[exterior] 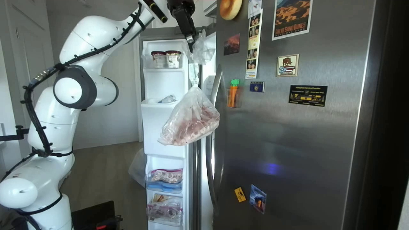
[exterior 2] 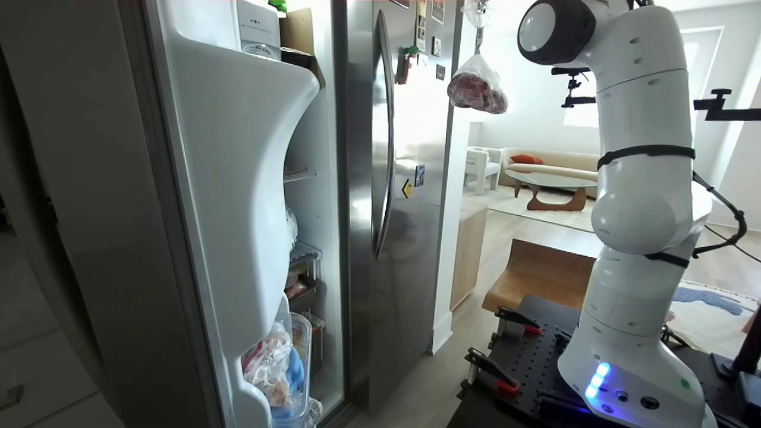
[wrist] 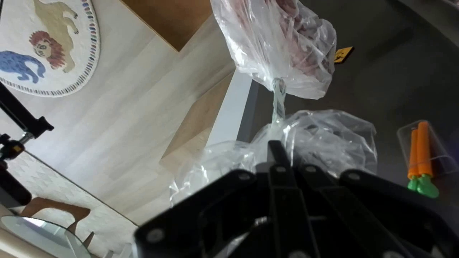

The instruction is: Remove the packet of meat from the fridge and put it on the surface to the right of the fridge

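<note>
There is one hanging packet [exterior: 195,118]; one fridge [exterior: 284,153]; one arm [exterior: 57,124]. There are two tubs [exterior: 173,60]; two orange sticks [wrist: 424,150].

Had the packet of meat [exterior 2: 477,89] hanging from the arm [exterior 2: 641,202] in an exterior view; faced jutting handle [exterior 2: 390,134] and clear holder [wrist: 439,157] on the fridge [exterior 2: 407,267]; had wooden cabinet [exterior 2: 468,258] lower down.

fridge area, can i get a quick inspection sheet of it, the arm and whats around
Surface: wood-sided unit past the fridge; its top barely shows
Job's things: packet of meat hangs by its twisted neck; one fridge door open
Clutter: pictures and magnets on the shut door
Pincer: shut on the packet's loose plastic top
Cables: black cable strapped along the arm, bowing outward in places
Surroundings: animal rug, sofa, glass table
</note>
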Available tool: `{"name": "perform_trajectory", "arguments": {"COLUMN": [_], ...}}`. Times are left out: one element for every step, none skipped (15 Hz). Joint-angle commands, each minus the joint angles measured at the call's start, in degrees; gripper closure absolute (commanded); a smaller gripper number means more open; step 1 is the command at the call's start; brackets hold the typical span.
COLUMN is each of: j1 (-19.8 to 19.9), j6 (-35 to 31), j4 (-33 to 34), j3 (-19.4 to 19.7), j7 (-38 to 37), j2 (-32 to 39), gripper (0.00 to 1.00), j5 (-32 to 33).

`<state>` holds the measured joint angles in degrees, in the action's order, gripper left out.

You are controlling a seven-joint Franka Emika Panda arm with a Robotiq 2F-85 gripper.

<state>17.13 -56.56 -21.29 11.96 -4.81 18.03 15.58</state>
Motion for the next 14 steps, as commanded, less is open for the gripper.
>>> {"name": "perform_trajectory", "arguments": {"j1": [2.58, 3.21, 3.87, 4.47, 5.09, 5.64, 6.10, 6.59, 7.14, 7.70, 8.19, 8.70, 9.12, 9.51], "j6": [0.69, 0.76, 0.79, 0.93, 0.96, 1.09, 1.31, 1.45, 1.63, 1.88, 2.15, 2.39, 2.51, 2.67], "j4": [0.90, 0.87, 0.81, 0.77, 0.73, 0.69, 0.63, 0.61, 0.59, 0.57, 0.57, 0.55, 0.59, 0.57], "j3": [1.00, 1.04, 1.03, 1.02, 1.00, 1.00, 1.02, 1.03, 1.03, 1.04, 1.10, 1.16, 1.33, 1.48], "j7": [-0.53, -0.67, -0.79, -0.99, -1.13, -1.19, -1.35, -1.43, -1.60, -1.80, -2.05, -2.25, -2.52, -2.55], "j2": [1.47, 1.89, 2.31, 2.62, 2.96, 3.24, 3.48, 3.70, 3.89, 4.01, 4.12, 4.21, 4.30, 4.30], "gripper": [1.00, 1.00, 1.00, 1.00, 1.00, 1.00, 1.00, 1.00, 1.00, 1.00, 1.00, 1.00, 1.00, 1.00], "j5": [-2.02, -2.19, -2.49, -2.81, -3.18, -3.39, -3.54, -3.70, -3.97, -4.30, -4.52, -4.75, -4.80, -4.88]}}
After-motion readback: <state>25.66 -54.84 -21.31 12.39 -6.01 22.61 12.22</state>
